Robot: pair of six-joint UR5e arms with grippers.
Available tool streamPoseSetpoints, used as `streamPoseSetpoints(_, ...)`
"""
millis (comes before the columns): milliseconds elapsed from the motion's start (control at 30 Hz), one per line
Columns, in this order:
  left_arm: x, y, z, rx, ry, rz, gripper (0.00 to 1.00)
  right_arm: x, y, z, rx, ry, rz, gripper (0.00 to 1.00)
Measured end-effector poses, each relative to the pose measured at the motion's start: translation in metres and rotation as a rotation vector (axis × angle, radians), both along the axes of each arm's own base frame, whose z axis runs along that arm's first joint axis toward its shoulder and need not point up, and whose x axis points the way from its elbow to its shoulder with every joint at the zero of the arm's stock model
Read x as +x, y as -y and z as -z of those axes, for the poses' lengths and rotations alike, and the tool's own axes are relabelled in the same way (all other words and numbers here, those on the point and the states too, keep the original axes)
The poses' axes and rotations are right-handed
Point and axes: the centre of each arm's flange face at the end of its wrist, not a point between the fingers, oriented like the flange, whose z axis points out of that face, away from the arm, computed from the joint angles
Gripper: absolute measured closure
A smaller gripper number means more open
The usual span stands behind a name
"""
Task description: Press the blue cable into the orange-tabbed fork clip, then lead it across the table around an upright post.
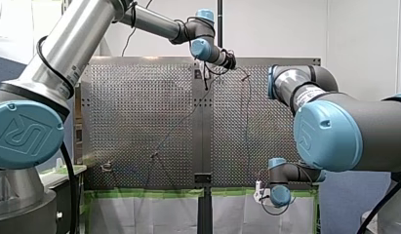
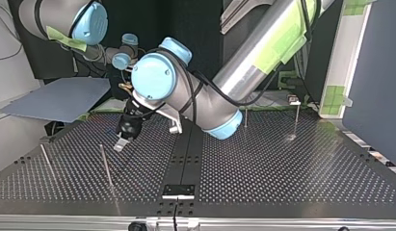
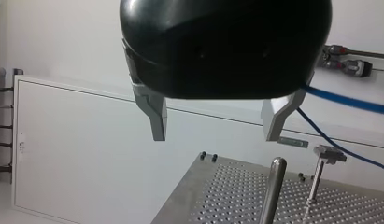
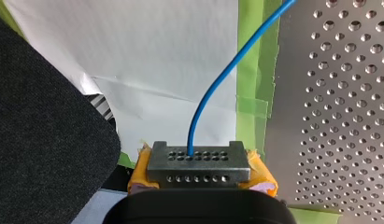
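Observation:
My right gripper [image 4: 199,163], with yellow pads, holds a grey metal block with holes; the blue cable [image 4: 213,88] rises from the block and runs over white paper toward the perforated table [image 4: 339,116]. In the front view this gripper [image 1: 261,192] sits at the table's near edge. My left gripper [image 3: 217,126] is open, its metal fingers [image 3: 157,116] wide apart with nothing between them. It hangs above the table beside a thin upright post [image 2: 106,166]. A stretch of blue cable [image 3: 348,103] passes beside one finger. A small clip [image 2: 294,100] stands at the top view's far right; its colour is too small to tell.
More thin posts stand on the table [image 2: 46,159] [image 2: 297,118] [image 2: 245,117]. In the left wrist view, two posts [image 3: 273,186] [image 3: 320,170] rise ahead of the fingers. A black centre strip with a bracket [image 2: 178,190] divides the table. Green tape [image 4: 250,93] lines its near edge.

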Motion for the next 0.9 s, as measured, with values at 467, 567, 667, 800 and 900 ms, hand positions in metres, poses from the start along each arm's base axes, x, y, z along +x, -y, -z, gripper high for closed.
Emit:
streamPoseSetpoints(467, -0.002, -0.009, 0.006, 0.035, -0.054, -0.068, 0.01, 0.001, -0.002, 0.0, 0.007, 0.0, -0.003, 1.0)
streamPoseSetpoints(567, -0.002, -0.011, 0.007, 0.041, -0.065, -0.088, 0.01, 0.002, -0.002, 0.0, 0.007, 0.0, -0.004, 1.0)
streamPoseSetpoints(667, -0.002, -0.014, 0.008, 0.048, -0.072, -0.113, 0.01, 0.002, -0.002, 0.0, 0.008, -0.001, -0.005, 1.0)
streamPoseSetpoints(800, -0.002, -0.016, 0.008, 0.051, -0.074, -0.138, 0.01, 0.003, -0.003, 0.0, 0.008, 0.0, -0.006, 1.0)
streamPoseSetpoints(900, -0.002, -0.016, 0.009, 0.052, -0.075, -0.143, 0.01, 0.003, -0.003, 0.0, 0.008, 0.001, -0.006, 1.0)
